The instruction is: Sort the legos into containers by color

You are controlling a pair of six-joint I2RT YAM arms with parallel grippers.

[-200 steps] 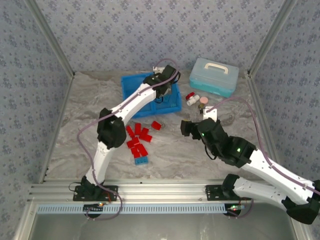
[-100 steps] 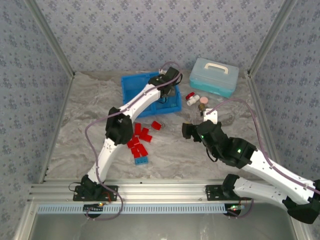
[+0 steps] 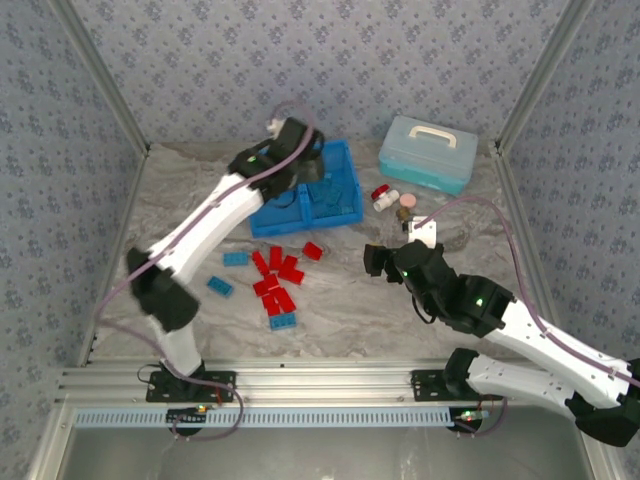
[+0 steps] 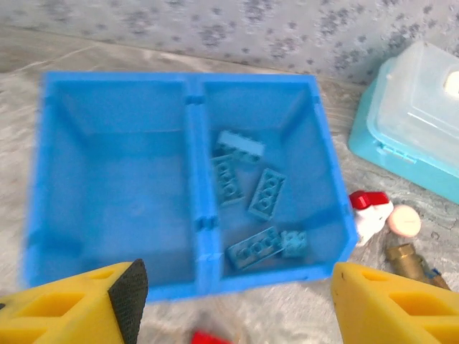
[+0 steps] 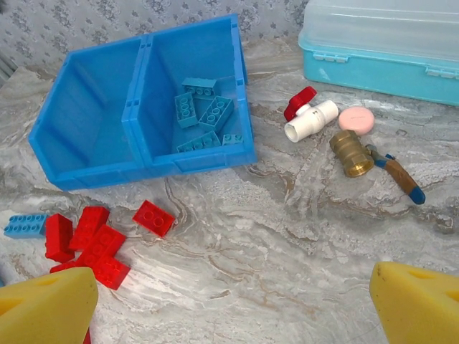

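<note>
The left pincer [image 4: 233,304] hangs over the bin [image 4: 193,222], with its jaws wide apart and nothing between them. In the right compartment [image 4: 308,143] lie five blue legos [image 4: 264,193], some of them touching. In the top view the red legos [image 3: 275,285] lie in a loose heap on the worktop [image 3: 340,310], at 6 o'clock from the bin. Three loose blue legos [image 3: 219,286] lie around this heap, at 10, 9 and 6 o'clock. The right pincer [image 5: 229,301] is also open, above the bare worktop at 4 o'clock from the bin. A teal case [image 3: 428,152] stands at 3 o'clock from the bin.
</note>
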